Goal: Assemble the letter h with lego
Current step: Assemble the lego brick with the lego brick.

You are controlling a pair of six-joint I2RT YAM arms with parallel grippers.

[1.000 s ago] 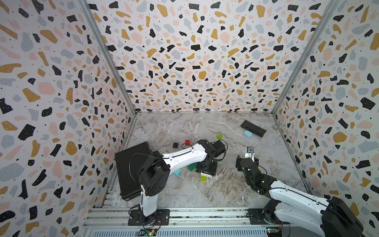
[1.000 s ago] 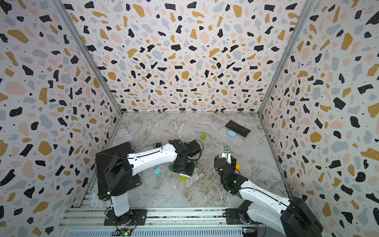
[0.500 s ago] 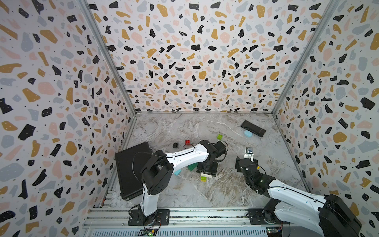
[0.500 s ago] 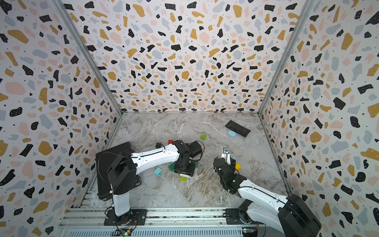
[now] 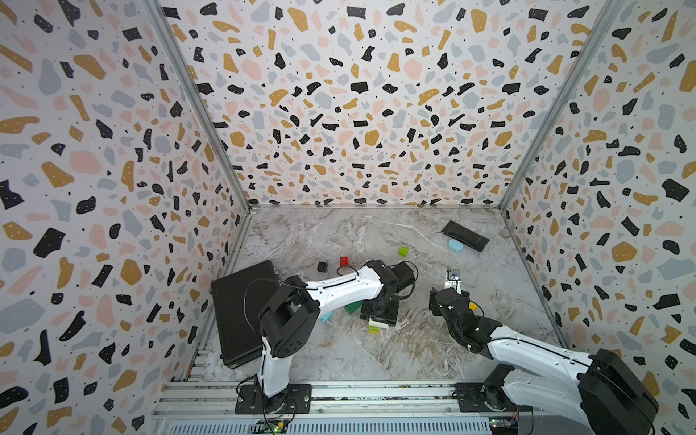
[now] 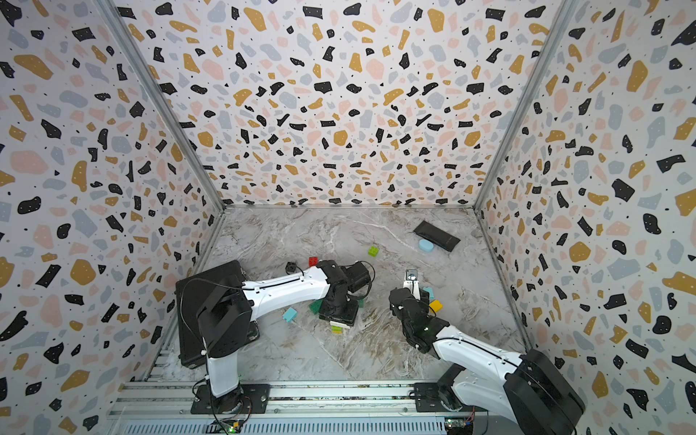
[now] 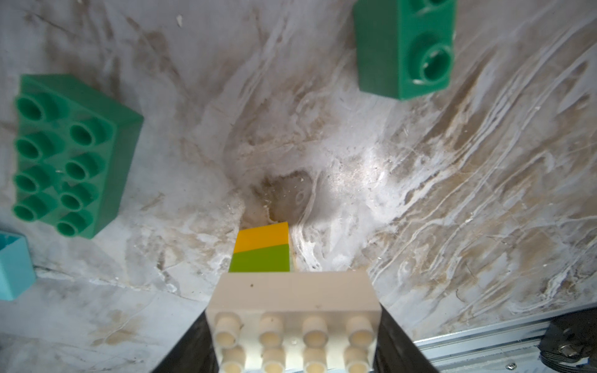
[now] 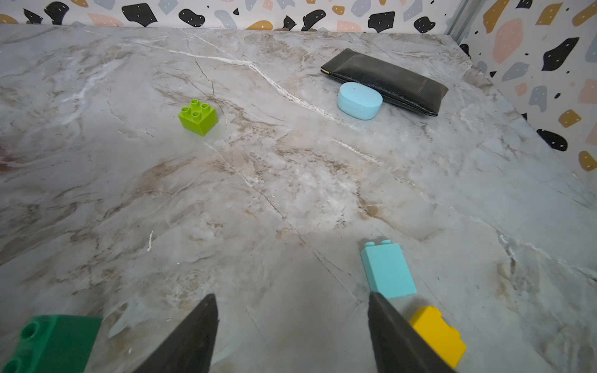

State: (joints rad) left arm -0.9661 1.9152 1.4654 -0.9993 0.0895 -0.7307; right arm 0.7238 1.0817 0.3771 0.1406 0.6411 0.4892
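Lego brick (image 7: 292, 300), white, oblong, eight studs

Three walls (image 5: 357, 105) close in the workspace, all papered in a terrazzo print of black, ochre, pink and grey-blue chips on white. Bare metal posts (image 5: 204, 113) run up the two back corners. The tabletop (image 5: 339, 233) has a grey-and-white marble pattern with brown veins, and looks scuffed and dusty in the left wrist view. Along its near edge lies an aluminium rail (image 5: 376, 399), with a ribbed grille (image 5: 376, 427) below it. The light is even and soft.
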